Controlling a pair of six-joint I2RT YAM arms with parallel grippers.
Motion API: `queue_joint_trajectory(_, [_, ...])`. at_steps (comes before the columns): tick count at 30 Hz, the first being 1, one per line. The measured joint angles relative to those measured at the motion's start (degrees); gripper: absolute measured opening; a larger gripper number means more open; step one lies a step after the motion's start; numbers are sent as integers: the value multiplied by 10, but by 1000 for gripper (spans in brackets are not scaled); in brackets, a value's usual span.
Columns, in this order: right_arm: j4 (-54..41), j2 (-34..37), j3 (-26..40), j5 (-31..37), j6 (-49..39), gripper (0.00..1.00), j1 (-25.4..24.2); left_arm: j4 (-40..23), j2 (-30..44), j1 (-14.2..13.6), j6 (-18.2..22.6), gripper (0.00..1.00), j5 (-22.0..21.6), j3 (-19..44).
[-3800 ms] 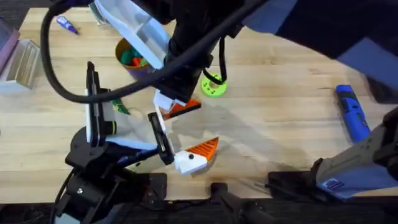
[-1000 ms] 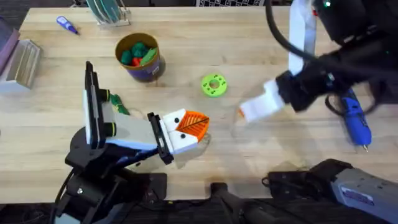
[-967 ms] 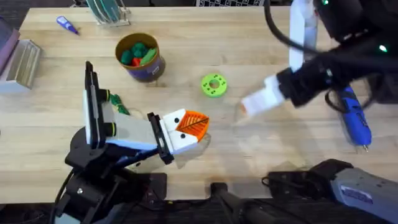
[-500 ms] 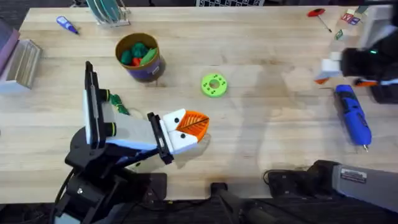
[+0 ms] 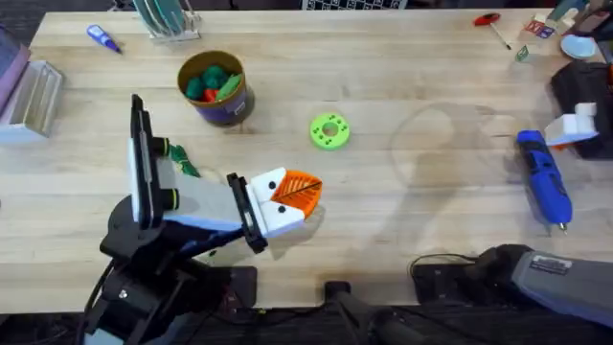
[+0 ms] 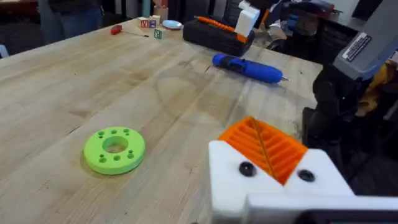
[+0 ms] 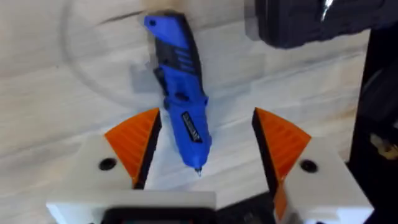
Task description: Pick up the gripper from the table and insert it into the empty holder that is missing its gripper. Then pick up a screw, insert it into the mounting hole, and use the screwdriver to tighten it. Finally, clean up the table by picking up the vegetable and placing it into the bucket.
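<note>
Right gripper [image 7: 202, 152] over the desk's right edge, orange pads [image 7: 135, 142] spread wide, nothing between them. Screwdriver [image 7: 180, 124] flat on the desk directly below, framed between the two pads, bit tip pointing toward the front edge; in the overhead view screwdriver [image 5: 544, 178] near the right edge, right gripper [image 5: 572, 129] just above its handle end. Dark case [image 7: 308, 22] just beyond the screwdriver's butt.

Left gripper [image 5: 283, 201] low near the front edge, left of centre; orange ribbed gripper [image 6: 264, 146] seated in white holder [image 6: 273, 186], two dark screw heads on the holder face. Left gripper's opening: cannot tell.

Bucket [image 5: 215, 88] toward the back-left, yellow rim, purple wall, red and green toy pieces inside. Vegetable [image 5: 182, 160] on the desk in front of the bucket, close beside the left arm's link. Green ring disc [image 5: 330, 131] mid-desk, between bucket and screwdriver. Small blue-handled tool [image 5: 102, 38] at back-left corner; red-handled tool [image 5: 492, 23] at back-right.
</note>
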Motion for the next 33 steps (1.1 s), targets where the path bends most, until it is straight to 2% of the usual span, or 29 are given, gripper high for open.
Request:
queue_joint_trajectory(6, [21,37,0,-90,-31,899,-39,0,0,0,0,8,0,0])
queue_joint_trajectory(11, [17,101,0,-132,-69,899,-45,0,0,0,0,8,0,0])
queue_joint_trajectory(16, [15,157,0,-118,-116,899,-45,0,0,0,0,8,0,0])
queue_joint_trajectory(24, [47,190,0,-84,-154,906,-45,0,0,0,0,8,0,0])
queue_joint_trajectory(33, [65,219,0,-104,-161,881,-46,0,0,0,0,8,0,0])
